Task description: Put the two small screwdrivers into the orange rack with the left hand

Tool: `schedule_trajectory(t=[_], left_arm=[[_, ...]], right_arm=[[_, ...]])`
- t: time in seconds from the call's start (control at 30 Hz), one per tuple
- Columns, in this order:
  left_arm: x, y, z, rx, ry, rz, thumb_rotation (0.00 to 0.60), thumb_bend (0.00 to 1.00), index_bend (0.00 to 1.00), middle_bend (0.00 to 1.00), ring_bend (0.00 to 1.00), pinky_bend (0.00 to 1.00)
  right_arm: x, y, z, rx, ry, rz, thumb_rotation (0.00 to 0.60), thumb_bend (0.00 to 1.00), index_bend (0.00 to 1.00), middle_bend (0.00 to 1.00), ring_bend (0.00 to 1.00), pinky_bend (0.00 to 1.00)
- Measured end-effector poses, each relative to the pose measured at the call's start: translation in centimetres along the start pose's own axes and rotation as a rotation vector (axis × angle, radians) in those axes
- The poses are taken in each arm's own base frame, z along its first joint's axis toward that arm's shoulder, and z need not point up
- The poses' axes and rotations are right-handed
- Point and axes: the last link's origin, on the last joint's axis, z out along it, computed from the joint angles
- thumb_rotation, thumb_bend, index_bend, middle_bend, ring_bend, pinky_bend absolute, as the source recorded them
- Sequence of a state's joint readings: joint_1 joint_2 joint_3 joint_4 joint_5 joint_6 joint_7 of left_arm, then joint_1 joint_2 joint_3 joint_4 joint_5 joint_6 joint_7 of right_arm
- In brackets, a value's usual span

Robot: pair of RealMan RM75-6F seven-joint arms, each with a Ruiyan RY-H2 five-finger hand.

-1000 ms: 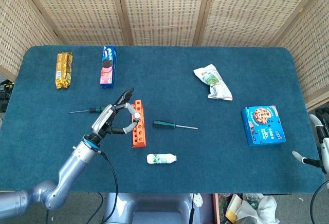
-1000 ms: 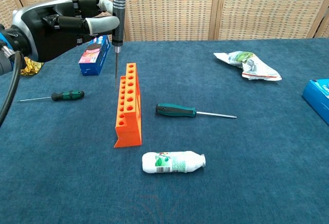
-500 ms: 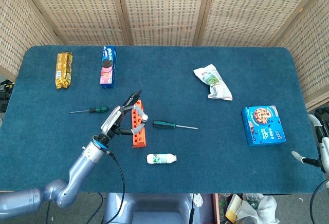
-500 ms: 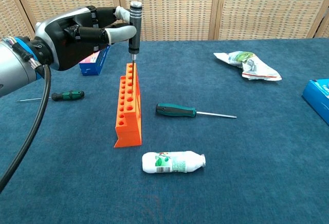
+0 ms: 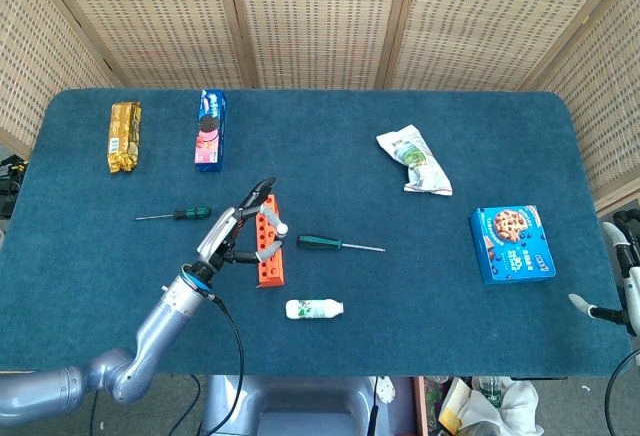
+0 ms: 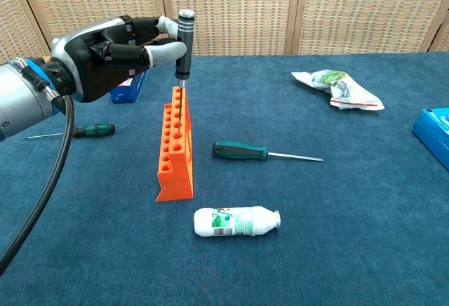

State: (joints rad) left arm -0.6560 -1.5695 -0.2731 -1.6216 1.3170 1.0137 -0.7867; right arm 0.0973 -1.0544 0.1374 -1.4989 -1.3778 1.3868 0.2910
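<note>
Overhead, left hand (image 5: 238, 228) sits over orange rack (image 5: 269, 256), fingers closed on a black screwdriver (image 5: 279, 224); small green screwdriver (image 5: 176, 214) lies left of the rack. Right hand (image 5: 622, 286) barely shows at the edge, state unclear. Chest view: left hand (image 6: 105, 48) pinches black screwdriver (image 6: 184, 43) upright, tip still above the rack.

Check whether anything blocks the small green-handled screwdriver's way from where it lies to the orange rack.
Nothing visible does. The small green-handled screwdriver lies flat on the blue cloth left of the orange rack, with bare cloth between them. The left hand is above the rack's far end, holding a black-handled screwdriver upright there.
</note>
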Motion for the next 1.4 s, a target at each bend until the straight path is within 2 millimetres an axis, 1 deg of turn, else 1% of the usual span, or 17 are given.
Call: schedule_trajectory(t=[0.33, 0.67, 0.93, 1.2, 1.4], left_arm=[[0.1, -1.3, -0.3, 0.029, 0.004, 0.009, 0.600, 0.41, 0.64, 0.00, 0.00, 0.00], [0.4, -2.9, -0.7, 0.063, 0.014, 0.041, 0.600, 0.41, 0.64, 0.00, 0.00, 0.00], [0.4, -3.4, -0.9, 0.068, 0.013, 0.067, 0.600, 0.41, 0.64, 0.00, 0.00, 0.00], [0.7, -4.0, -1.3, 0.061, 0.033, 0.137, 0.600, 0.44, 0.64, 0.00, 0.00, 0.00], [0.9, -4.2, -1.5, 0.063, 0.037, 0.181, 0.600, 0.42, 0.60, 0.00, 0.00, 0.00]], right_arm=[[0.0, 0.1, 0.0, -0.002, -0.003, 0.001, 0.600, 0.00, 0.00, 0.00, 0.00, 0.00], [-0.1, 0.1, 0.1, -0.004, -0.008, 0.003, 0.600, 0.00, 0.00, 0.00, 0.00, 0.00], [-0.1, 0.1, 0.2, -0.004, -0.007, 0.004, 0.600, 0.00, 0.00, 0.00, 0.00, 0.00], [-0.1, 0.1, 0.2, -0.002, -0.007, 0.003, 0.600, 0.00, 0.00, 0.00, 0.00, 0.00], [-0.1, 0.0, 0.1, -0.001, -0.007, 0.000, 0.600, 0.00, 0.00, 0.00, 0.00, 0.00]])
